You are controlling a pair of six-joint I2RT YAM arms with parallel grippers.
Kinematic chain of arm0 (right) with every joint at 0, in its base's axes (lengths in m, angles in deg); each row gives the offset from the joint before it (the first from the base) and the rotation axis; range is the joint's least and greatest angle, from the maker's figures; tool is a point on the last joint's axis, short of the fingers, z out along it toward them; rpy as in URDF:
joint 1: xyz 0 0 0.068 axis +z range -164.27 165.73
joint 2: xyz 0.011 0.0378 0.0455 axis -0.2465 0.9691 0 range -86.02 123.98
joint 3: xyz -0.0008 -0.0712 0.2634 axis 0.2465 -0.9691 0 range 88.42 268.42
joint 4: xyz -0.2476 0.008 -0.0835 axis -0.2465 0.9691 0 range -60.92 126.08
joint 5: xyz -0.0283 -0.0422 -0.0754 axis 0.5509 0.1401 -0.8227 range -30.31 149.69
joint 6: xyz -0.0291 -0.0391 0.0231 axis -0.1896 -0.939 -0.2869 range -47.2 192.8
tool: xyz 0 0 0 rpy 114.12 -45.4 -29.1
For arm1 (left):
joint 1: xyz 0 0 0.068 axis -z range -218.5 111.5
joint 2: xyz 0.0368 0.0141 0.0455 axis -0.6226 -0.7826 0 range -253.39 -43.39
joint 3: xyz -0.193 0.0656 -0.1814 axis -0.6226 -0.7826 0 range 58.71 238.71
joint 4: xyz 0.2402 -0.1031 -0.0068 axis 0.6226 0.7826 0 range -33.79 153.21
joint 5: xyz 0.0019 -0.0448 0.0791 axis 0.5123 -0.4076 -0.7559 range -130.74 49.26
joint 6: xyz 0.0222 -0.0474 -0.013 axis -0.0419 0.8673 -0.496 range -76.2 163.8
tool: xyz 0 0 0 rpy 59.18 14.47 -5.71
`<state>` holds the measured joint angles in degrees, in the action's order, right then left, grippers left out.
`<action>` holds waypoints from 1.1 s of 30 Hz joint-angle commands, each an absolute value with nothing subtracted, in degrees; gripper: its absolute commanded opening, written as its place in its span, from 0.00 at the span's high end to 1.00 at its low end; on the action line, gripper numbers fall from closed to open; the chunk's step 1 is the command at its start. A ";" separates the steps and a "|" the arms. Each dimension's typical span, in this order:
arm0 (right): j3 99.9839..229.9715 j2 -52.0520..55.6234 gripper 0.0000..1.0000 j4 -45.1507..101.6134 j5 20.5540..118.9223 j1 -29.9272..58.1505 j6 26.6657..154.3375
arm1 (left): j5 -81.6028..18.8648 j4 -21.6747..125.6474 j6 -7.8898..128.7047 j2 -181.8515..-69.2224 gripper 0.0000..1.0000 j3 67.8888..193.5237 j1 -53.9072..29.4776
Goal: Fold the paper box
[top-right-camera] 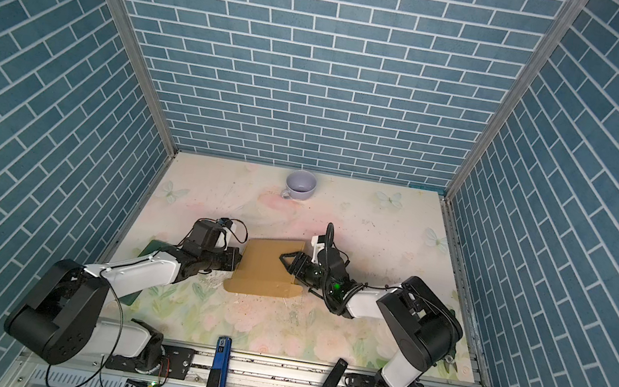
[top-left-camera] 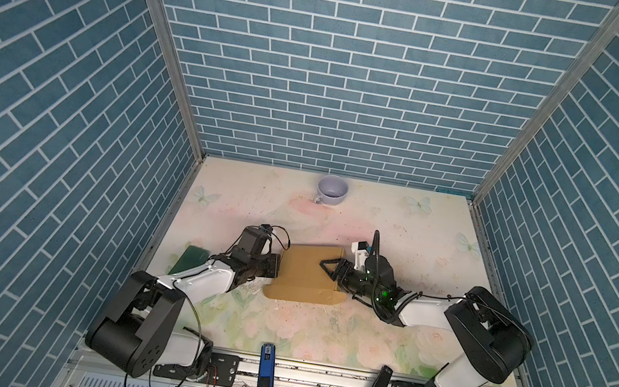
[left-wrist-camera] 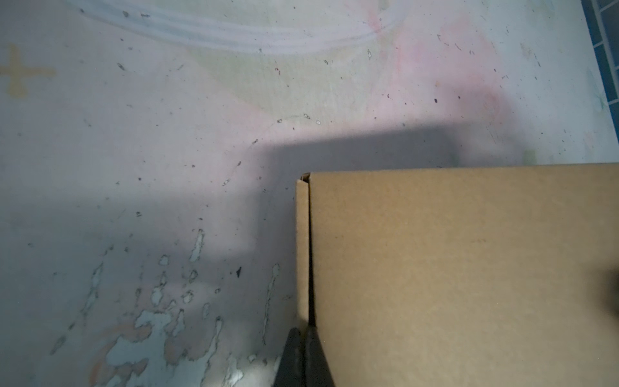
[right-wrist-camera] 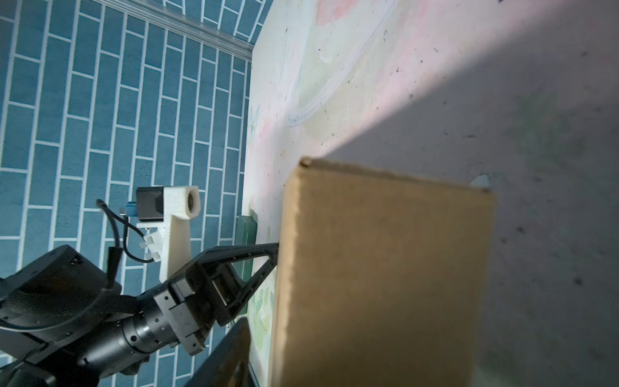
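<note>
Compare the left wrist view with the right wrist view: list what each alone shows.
Left wrist only: the seam on the paper box between side wall and lid, with the left gripper shut there. Right wrist only: the left arm's wrist camera, the green board, the brick wall. Both: box, left gripper, floral table.

The left hand (top-right-camera: 236,262) and right hand (top-right-camera: 291,268) flank the paper box (top-right-camera: 261,277).

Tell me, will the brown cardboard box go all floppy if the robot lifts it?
The plain brown cardboard box probably stays fairly stiff: its top looks flat, its corners crisp. Likely light too: the wall at the left end effector looks thin. The untucked near flap might flop.
</note>
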<state>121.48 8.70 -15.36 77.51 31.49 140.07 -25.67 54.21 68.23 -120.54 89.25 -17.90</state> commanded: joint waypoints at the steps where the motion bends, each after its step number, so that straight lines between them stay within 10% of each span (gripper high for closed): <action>1: 124.79 8.71 0.37 -15.96 78.17 32.72 141.33 | -23.61 54.91 67.48 -120.46 0.98 90.75 -17.52; 33: 123.15 5.48 0.62 -8.80 72.48 33.49 140.46 | -24.61 59.56 67.84 -116.30 0.81 96.96 -17.44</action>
<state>122.77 6.60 -11.67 74.10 33.15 142.01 -25.10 57.51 68.40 -117.46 95.70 -17.58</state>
